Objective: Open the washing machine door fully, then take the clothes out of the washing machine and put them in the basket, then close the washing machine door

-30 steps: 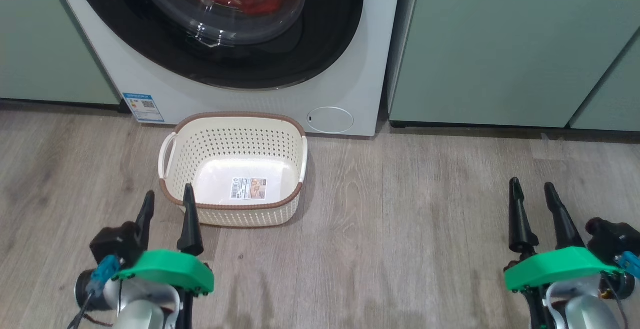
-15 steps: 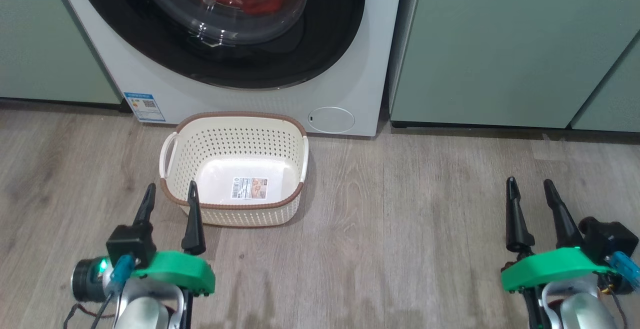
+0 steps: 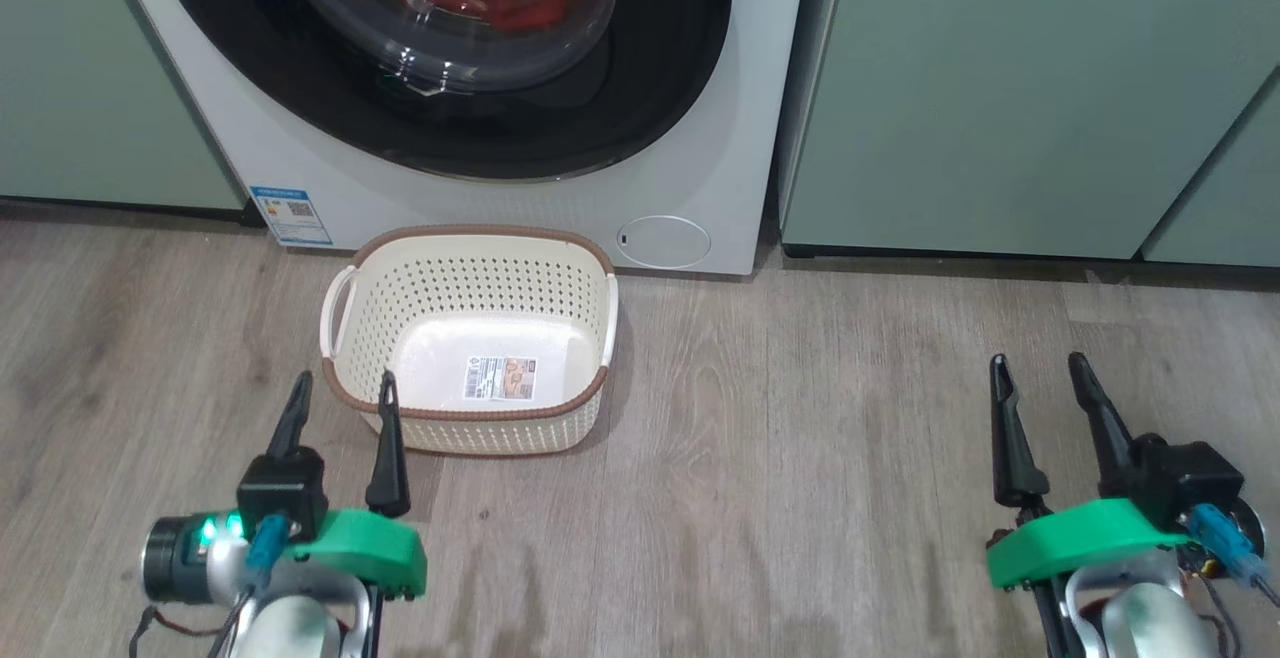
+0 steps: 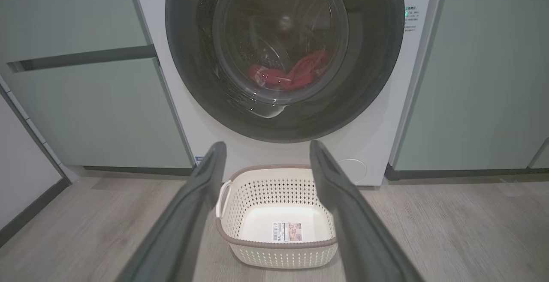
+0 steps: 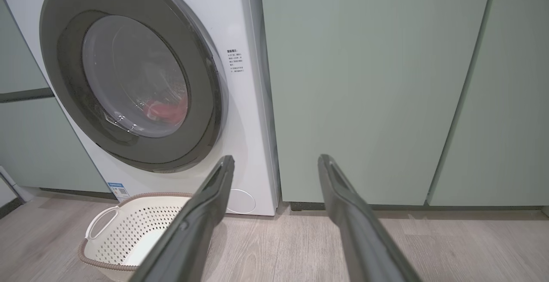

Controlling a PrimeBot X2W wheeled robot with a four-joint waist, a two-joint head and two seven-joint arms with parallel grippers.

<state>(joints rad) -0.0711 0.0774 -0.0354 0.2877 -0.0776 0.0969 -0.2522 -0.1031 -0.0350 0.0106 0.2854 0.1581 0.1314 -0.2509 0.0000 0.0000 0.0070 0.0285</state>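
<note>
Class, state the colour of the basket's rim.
Brown; the basket rim shows best in the head view.

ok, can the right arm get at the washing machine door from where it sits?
Probably yes. The right gripper is open, low over the floor before the green cabinet; nothing stands between it and the shut washing machine door. The basket sits to its left, below the door.

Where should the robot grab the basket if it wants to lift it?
Probably by the white handle on the left side of the basket, coming down from above with the left gripper. The handle is a loop standing off the wall, so a finger can slip through, and that open gripper is nearest.
</note>
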